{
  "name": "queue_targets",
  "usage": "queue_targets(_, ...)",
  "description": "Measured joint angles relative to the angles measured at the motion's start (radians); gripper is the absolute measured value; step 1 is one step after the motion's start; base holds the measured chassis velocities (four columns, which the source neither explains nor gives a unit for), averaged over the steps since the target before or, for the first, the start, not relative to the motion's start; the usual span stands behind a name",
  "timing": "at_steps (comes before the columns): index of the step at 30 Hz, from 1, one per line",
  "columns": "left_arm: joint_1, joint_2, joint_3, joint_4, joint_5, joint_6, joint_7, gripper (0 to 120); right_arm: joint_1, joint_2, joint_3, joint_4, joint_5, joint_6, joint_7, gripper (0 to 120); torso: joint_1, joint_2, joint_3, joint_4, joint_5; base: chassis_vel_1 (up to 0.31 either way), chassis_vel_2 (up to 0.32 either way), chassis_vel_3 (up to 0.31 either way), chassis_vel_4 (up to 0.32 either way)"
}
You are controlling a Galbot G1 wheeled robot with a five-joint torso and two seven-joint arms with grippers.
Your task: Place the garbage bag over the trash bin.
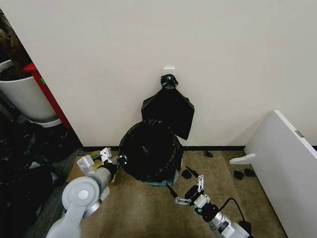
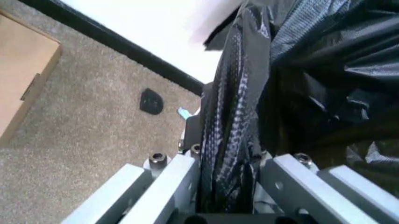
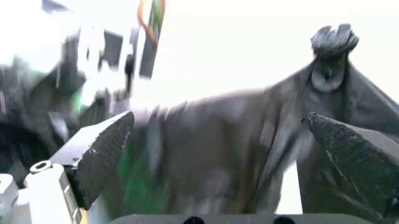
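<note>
Sitting on the carpet against the wall: bag (image 1: 148,151) draped over the bin (image 1: 161,182). Pinching a fold of the bag's rim (image 2: 231,140) on its left side: left gripper (image 1: 115,159), jaws pressed on the plastic. Hovering low, near the bin's front right, apart from the bag: right gripper (image 1: 192,192), jaws spread.

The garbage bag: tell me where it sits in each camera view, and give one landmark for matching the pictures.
Head view: the garbage bag sits at centre, draped over the bin against the wall, with the left gripper at its left edge.
Left wrist view: the bag fills the right half, a fold pinched in the left gripper.
Right wrist view: the bag shows, blurred, between the open jaws.
Shared landmark: the hanging black bundle, also seen from the right wrist.
</note>
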Motion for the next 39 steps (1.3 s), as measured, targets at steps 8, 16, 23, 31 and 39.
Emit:
queue_targets(8,0.021,0.07,0.088,0.175,0.249,-0.181,0.425,1,0.018,0.001,0.188,0.214,0.277,-0.151,0.033,100,0.0,0.0,0.0,-0.0001,-0.0003,0.0,0.0,0.0,0.0)
queue_targets(16,0.006,0.057,0.092,0.463,0.467,-0.681,1.017,1,0.055,-0.02,0.123,0.24,0.134,-0.323,0.387,100,0.0,0.0,0.0,0.0,-0.0002,0.0,0.0,0.0,0.0)
queue_targets(23,-0.003,0.057,0.072,0.539,0.472,-0.778,1.251,1,0.084,-0.064,0.079,0.2,0.229,-0.27,0.142,100,0.0,0.0,0.0,0.0,-0.0002,0.0,0.0,0.0,0.0)
queue_targets(31,0.006,0.074,0.053,0.518,0.464,-0.79,1.287,1,0.094,-0.056,0.092,0.134,0.267,-0.248,-0.125,100,0.0,0.0,0.0,0.0,0.0,0.0,0.0,0.0,0.0)
queue_targets(39,0.011,0.075,0.047,0.501,0.44,-0.785,1.311,1,0.09,-0.046,0.093,0.092,0.226,-0.226,-0.177,100,0.0,0.0,0.0,-0.0001,-0.0001,0.0,0.0,0.0,0.0)
